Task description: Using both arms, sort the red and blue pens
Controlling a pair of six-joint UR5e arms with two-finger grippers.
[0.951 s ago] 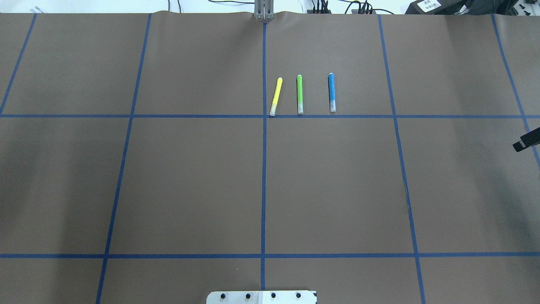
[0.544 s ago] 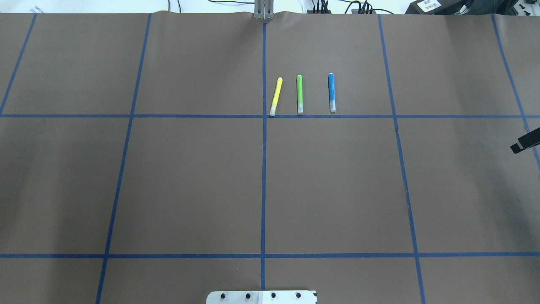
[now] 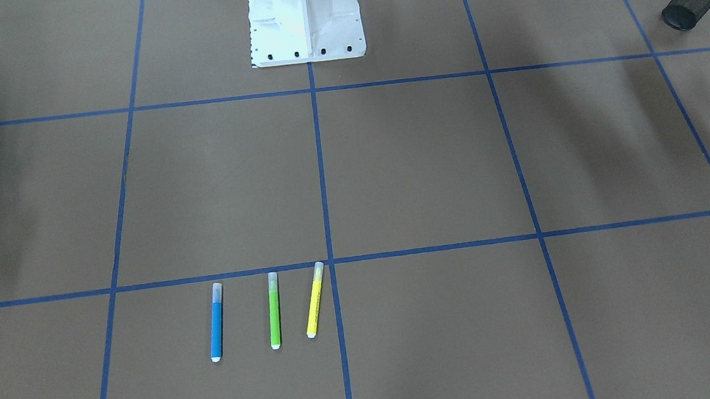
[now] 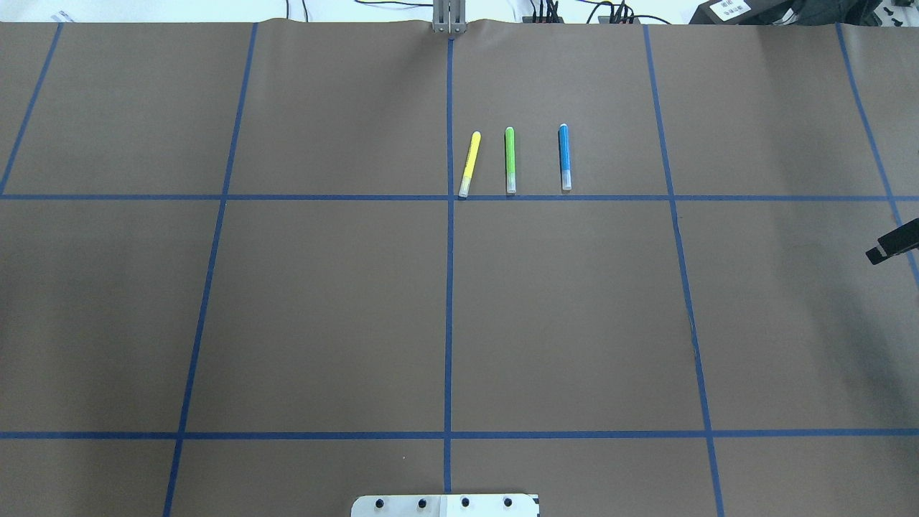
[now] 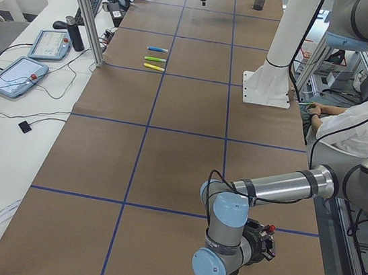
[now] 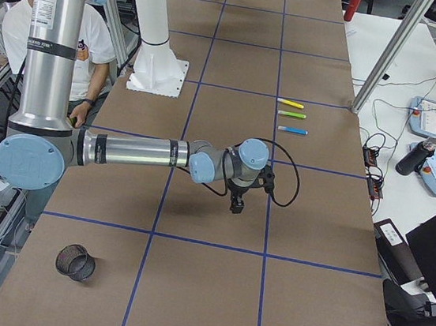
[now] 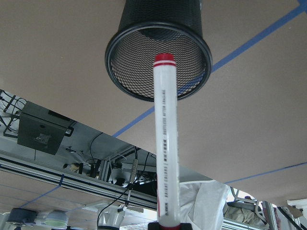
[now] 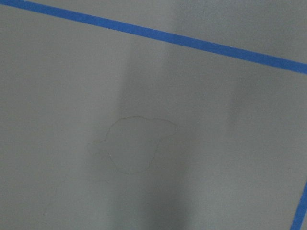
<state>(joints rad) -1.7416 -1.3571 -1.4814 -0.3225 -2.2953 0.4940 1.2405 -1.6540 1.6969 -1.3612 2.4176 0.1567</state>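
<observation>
My left gripper [image 7: 165,226] was clamped on the near end of the red pen [image 7: 164,143]. Only a black sliver of the gripper showed, at 6 o'clock in the left wrist view. The white barrel pointed away from that camera. Its far red end sat over the open mouth of the black mesh cup [image 7: 158,14], and I could not tell whether it had crossed the rim. Taking 12 o'clock as straight ahead of my white base [image 3: 305,15], that cup stood at about 9 o'clock, well out to my left on the table [image 4: 323,323]. The blue pen [image 4: 564,156] lay flat at about 1 o'clock from the base, far across the brown, blue-taped surface. Its translucent cap was toward me and its white end pointed away. The green marker [image 4: 510,159] lay near the blue pen at its 9 o'clock, parallel to it. The yellow marker [image 4: 469,164] lay further along the same way, slightly slanted, its cap close to a crossing of two tape lines. My right gripper [image 4: 892,244] hung at about 2 o'clock, pointing down over the table, well apart from every pen. Only its black tip edged into the overhead view, and its own wrist camera showed just paper and tape, so I could not tell how wide its jaws stood. A second mesh cup [image 6: 74,262] stood at about 3 o'clock from the base.
</observation>
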